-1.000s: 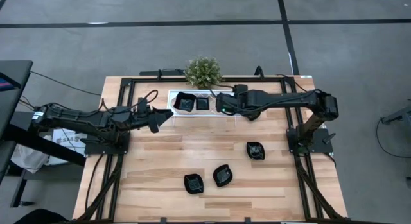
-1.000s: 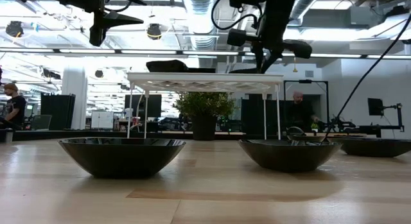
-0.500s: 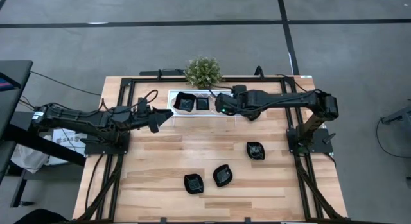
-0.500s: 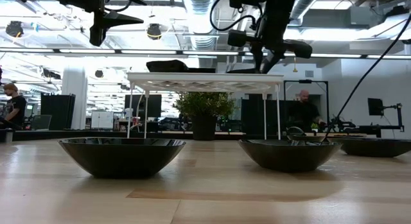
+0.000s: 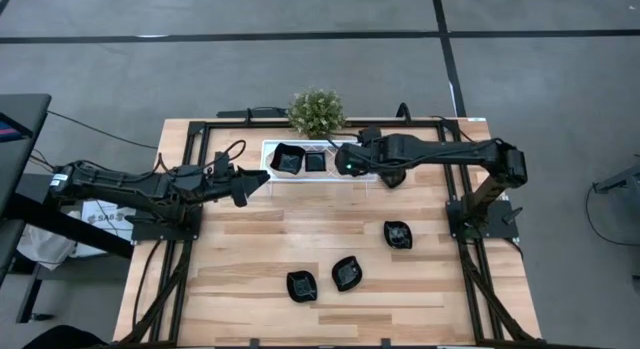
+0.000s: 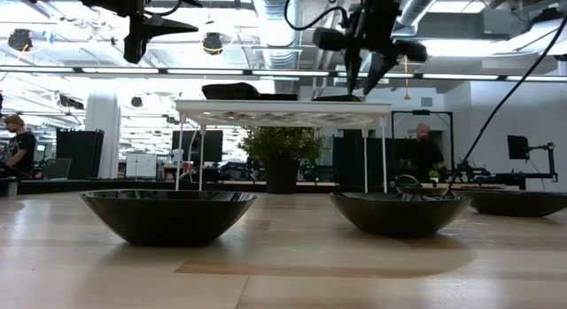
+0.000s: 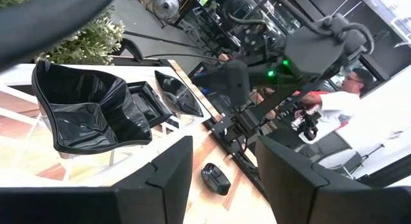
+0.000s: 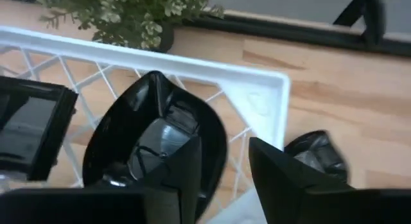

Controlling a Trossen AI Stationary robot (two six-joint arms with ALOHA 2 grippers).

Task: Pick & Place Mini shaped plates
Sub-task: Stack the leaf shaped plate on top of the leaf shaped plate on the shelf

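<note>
R pincer [image 5: 341,161] hangs over the white lattice tray [image 5: 268,147] at the table's [image 5: 250,239] 12 o'clock edge. Its fingers [image 8: 282,179] stand apart, w/ a rounded black mini plate [image 8: 154,137] lying on the tray between & below them; not gripped, as far as the right wrist view shows. In the low view the pincer sits just above the tray top, tips clear of it.

Tray holds 3 black plates in a row: a big wavy square plate [image 5: 287,159] at its 9 o'clock end, a small flat square plate [image 5: 315,161] in the middle, the rounded one at the 3 o'clock end, mostly hidden under the R arm in the high view. A potted plant [image 5: 317,111] stands just beyond the tray at 12.

L pincer [image 5: 256,182] waits near the tray's 9 o'clock end, off the table surface, fingers [image 7: 167,179] apart & empty.

3 more mini plates lie on the bare table, well apart from the tray: one [image 5: 398,233] toward 4 o'clock, two close together [image 5: 347,272] [image 5: 302,284] near 6.

Low view: persons in the room behind, far off.
</note>
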